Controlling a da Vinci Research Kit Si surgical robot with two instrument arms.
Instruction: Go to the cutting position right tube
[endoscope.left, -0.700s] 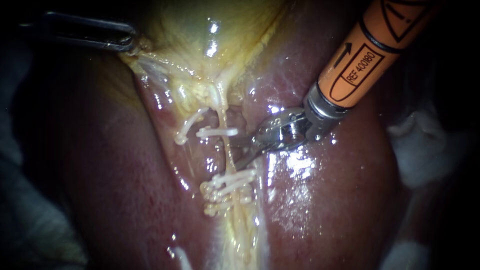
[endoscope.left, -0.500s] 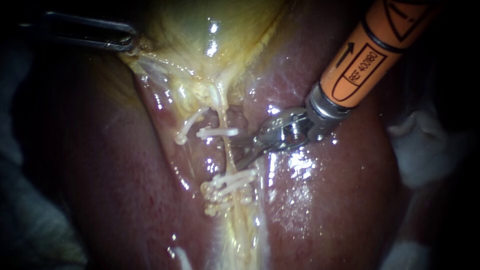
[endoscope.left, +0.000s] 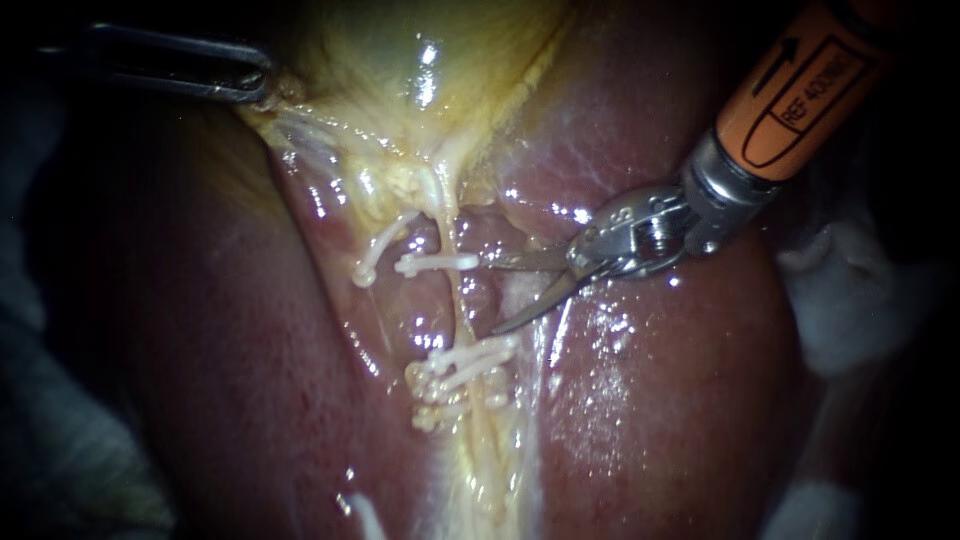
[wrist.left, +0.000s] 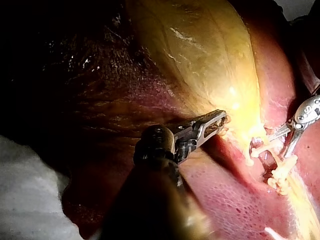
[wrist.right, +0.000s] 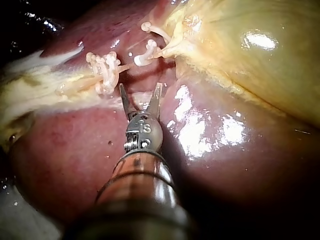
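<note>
1. While the blades of my right tool stand apart with nothing between them, their tips lie just beside the right tube, not around it. The tool rests low over the liver.
2. Seen from the right wrist, the right tool points its open blades at the tube's bare stretch, which lies just ahead of them.
3. That stretch runs between the upper clip and the lower clips, and the blade opening faces it squarely.
4. I judge that the step in hand is the approach itself: I am close to the cutting position but not yet in it.
5. The next move calls for a short, straight advance with the blades held apart, until the bare stretch sits between them. Both blades must stay clear of the clips, and the lower one must not dig into the liver.
6. Farthest off, my left tool is clamped on the edge of the gallbladder, well apart from the tubes.
</note>
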